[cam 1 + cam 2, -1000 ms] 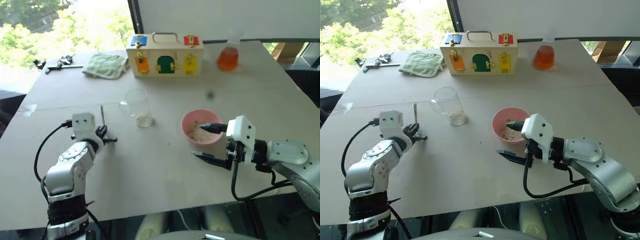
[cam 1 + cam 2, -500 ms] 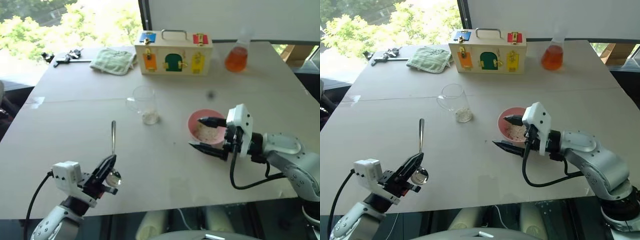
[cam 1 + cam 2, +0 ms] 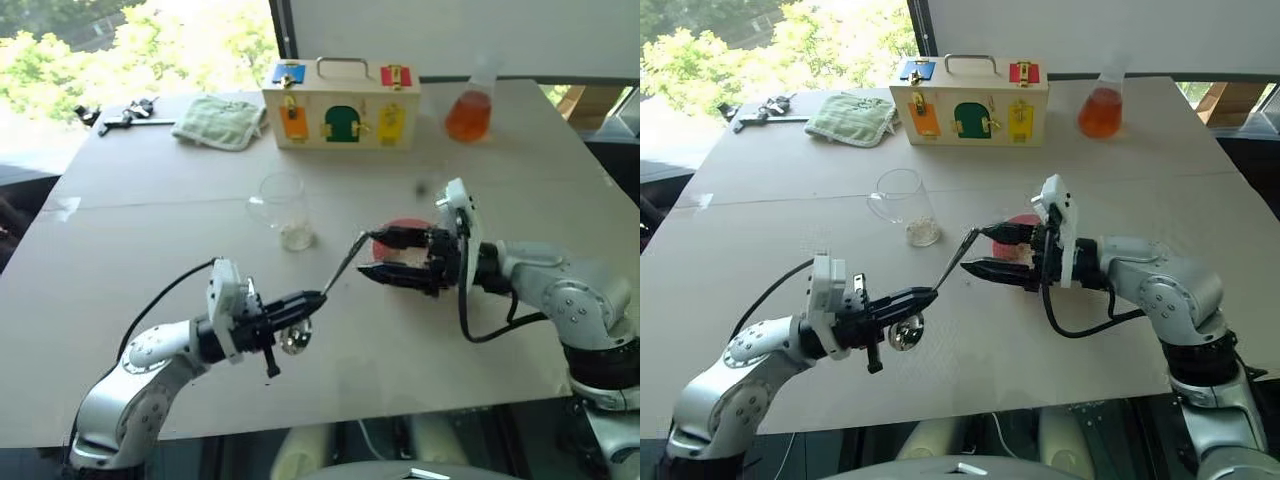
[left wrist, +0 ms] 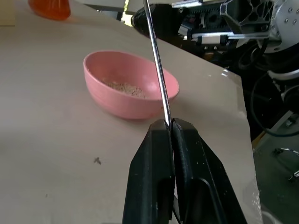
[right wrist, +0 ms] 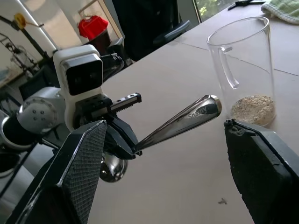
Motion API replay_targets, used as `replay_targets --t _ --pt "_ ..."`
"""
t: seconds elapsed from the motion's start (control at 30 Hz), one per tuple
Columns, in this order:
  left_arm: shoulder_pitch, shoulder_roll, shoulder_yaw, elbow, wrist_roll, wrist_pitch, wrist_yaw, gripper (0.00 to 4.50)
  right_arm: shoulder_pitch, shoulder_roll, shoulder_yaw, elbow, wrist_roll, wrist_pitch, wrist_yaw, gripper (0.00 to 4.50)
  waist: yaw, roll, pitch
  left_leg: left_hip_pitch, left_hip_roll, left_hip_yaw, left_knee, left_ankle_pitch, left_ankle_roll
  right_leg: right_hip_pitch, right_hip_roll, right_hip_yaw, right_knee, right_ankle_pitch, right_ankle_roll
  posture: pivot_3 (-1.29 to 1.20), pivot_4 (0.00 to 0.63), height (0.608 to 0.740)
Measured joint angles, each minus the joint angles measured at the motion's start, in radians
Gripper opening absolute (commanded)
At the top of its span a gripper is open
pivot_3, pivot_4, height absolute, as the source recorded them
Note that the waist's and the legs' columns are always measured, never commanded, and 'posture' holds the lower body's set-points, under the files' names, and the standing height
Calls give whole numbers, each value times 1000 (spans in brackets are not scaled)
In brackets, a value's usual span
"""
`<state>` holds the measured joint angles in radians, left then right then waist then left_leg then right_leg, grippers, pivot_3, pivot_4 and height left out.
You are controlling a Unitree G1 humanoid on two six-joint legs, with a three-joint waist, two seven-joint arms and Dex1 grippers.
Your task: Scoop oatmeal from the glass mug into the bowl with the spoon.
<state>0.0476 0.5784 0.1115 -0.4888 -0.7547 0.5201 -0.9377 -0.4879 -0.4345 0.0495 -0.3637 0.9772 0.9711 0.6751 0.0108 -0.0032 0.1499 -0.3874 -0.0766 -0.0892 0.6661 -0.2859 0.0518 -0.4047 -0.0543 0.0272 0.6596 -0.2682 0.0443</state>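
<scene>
Handoff time, looks like — the left gripper point(image 3: 312, 298) is pinched tight on the spoon point(image 3: 335, 279) near its bowl end, handle poking up toward the right gripper point(image 3: 378, 256), which is spread wide around the tip. I'd close it square on the handle before the left lets go. Mug point(image 3: 283, 208) of oatmeal point(image 3: 297, 238) sits just behind on the table — pink bowl point(image 4: 131, 91) close by, behind that wide-open claw.

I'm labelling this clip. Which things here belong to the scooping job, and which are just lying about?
In the job:
- spoon, clamped in the left tool
- glass mug with oatmeal
- pink bowl
- right tool, open at the spoon's handle end

Lying about:
- latch box
- green cloth
- orange flask
- dark tool
</scene>
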Motion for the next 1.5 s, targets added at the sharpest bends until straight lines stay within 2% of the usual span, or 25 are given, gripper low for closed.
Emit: replay_targets --t 0.07,0.23,0.5,0.53,0.6,0.77,0.83,0.93,1.5 --pt "-51 -28 -8 39 -34 18 -5 67 -1 61 -61 25 74 31 -83 4077 -1 0 0 -5 0 0 2 0 0 -5 0 0 1 0 0 0 150 740" --pt "-87 -44 -37 80 -51 36 -22 67 -1 121 -128 40 150 53 -217 4077 -7 0 0 -8 0 0 2 1 -1 -8 1 0 3 0 0 0 150 740" --pt "-145 -87 -48 119 -73 43 -24 67 -2 162 -152 40 221 53 -319 4077 -24 0 0 -8 0 0 3 1 -1 -8 1 0 4 0 0 0 150 740" --pt "-150 -91 -54 124 -72 42 -25 0 -2 170 -151 40 230 53 -329 3531 -25 0 0 -8 0 0 3 1 -1 -8 1 1 4 0 0 0 150 740" --pt "-157 -98 -63 132 -71 42 -25 0 -2 170 -150 40 233 52 -333 3111 -25 0 0 -8 0 0 3 1 -1 -8 1 0 4 0 0 0 150 740" --pt "-158 -100 -74 144 -71 40 -29 0 -2 137 -144 40 225 52 -318 793 -25 0 0 -8 0 0 3 1 -1 -8 1 0 4 0 0 0 150 740" --pt "-158 -100 -75 145 -70 40 -34 0 -2 131 -144 41 224 52 -303 793 -25 0 0 -8 0 0 3 1 -1 -8 1 0 4 0 0 0 150 740" --pt "-158 -100 -77 145 -67 40 -32 0 -2 122 -143 41 234 53 -282 21 -25 0 0 -8 0 0 3 1 -1 -8 1 1 4 0 0 0 150 740" --pt "-152 -86 -82 144 -50 34 -35 0 -2 101 -123 45 247 52 -273 21 -25 0 0 -8 0 0 3 1 -1 -8 1 1 4 0 0 0 150 740"
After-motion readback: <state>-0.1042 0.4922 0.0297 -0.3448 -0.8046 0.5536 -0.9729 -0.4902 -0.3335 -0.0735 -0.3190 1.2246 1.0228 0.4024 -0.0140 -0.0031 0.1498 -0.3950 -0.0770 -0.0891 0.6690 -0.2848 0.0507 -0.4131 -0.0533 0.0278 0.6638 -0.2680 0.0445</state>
